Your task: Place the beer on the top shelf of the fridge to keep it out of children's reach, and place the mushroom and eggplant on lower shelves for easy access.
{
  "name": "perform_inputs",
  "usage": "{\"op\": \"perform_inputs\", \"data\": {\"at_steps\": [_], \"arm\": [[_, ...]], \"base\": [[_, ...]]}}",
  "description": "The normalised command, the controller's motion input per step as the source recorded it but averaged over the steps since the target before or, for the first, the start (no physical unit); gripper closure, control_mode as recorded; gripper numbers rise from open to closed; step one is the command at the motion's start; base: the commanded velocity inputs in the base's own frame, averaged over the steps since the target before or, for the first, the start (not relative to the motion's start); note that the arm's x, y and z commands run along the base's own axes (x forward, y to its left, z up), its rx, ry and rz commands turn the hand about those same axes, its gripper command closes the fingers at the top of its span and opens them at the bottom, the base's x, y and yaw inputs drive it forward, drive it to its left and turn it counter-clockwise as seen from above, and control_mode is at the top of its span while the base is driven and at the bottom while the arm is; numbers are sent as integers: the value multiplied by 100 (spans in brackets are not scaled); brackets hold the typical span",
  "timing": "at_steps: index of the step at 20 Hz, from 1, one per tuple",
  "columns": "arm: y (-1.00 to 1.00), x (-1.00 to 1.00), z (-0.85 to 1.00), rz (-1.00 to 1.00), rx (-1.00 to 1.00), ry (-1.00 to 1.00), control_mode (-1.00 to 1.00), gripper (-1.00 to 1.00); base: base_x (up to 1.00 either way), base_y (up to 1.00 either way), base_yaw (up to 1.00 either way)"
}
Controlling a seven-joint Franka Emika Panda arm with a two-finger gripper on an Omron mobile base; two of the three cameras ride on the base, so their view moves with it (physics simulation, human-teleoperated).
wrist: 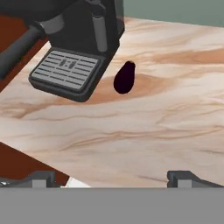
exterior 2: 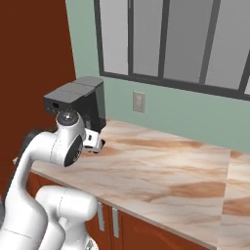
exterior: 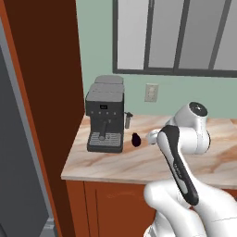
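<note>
The end effector (wrist: 111,177) hangs wide open and empty above the bench (wrist: 144,131); I reckon it must next descend onto the eggplant (wrist: 124,78) beside the coffee machine (wrist: 72,48).

A marble-patterned counter (exterior: 139,164) on reddish-brown cabinets is seen across the middle of the frame, with a dark grey coffee machine (exterior: 105,115) standing at its left end below a window (exterior: 176,34) in the upper right and a wall outlet (exterior: 151,92) on the green wall. The eggplant (exterior: 136,139) is seen on the counter just right of the machine's drip tray, apart from it. The white arm (exterior: 183,157) is raised from the lower right, its wrist near the eggplant; a grey fridge (exterior: 18,162) door is seen along the left edge.
</note>
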Motion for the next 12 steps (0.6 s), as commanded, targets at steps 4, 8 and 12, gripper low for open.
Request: {"op": "perform_inputs", "data": {"at_steps": [4,8,12], "arm": [[0,50,-17,0,0,11,-100,-100],[0,61,-12,0,0,18,-100,-100],[0,59,-19,2,0,15,-100,-100]], "base": [[0,0,0],[0,0,0],[0,0,0]]}}
